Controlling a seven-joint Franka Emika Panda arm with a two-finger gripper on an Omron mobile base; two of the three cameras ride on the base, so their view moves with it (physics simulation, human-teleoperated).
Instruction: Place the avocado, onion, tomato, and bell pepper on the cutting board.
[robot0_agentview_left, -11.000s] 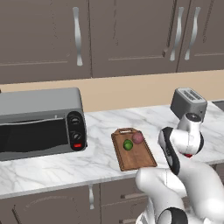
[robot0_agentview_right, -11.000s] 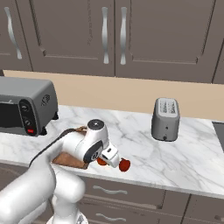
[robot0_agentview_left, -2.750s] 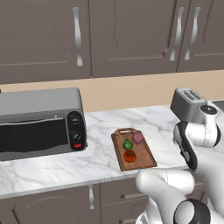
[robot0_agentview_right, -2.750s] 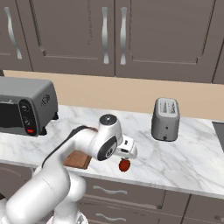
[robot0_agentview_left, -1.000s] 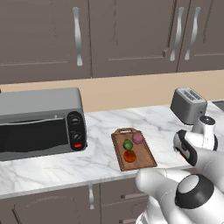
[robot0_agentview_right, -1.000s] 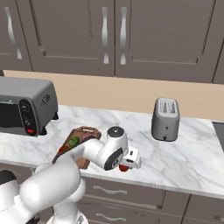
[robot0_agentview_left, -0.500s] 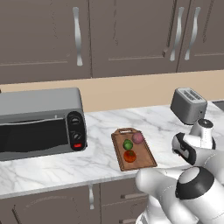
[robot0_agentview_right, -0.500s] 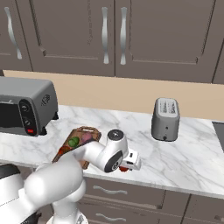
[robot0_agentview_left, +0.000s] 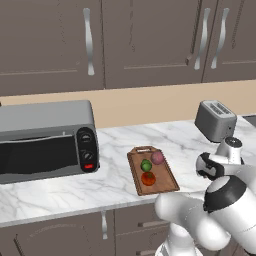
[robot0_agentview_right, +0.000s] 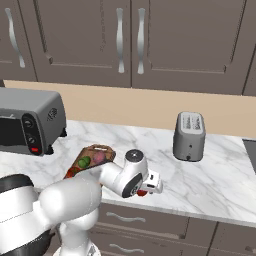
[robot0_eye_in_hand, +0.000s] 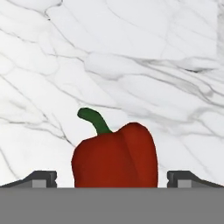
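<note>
gripper (robot0_eye_in_hand: 112, 181) has its two tips spread wide, one on each side of the bell pepper (robot0_eye_in_hand: 115, 157) on the marble counter (robot0_eye_in_hand: 131, 65). from the left base view, the cutting board (robot0_agentview_left: 167, 181) holds the onion (robot0_agentview_left: 157, 158), avocado (robot0_agentview_left: 146, 165) and tomato (robot0_agentview_left: 148, 178). from the right, the hand covers most of the pepper.

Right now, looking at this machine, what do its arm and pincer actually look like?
The arm is a chain of fat, glossy white rounded segments joined by dark grey ring-shaped joints. It ends in a small boxy white hand carrying the gripper, whose two fingertips are small, dark, flat-topped blocks. No cables are visible.
</note>
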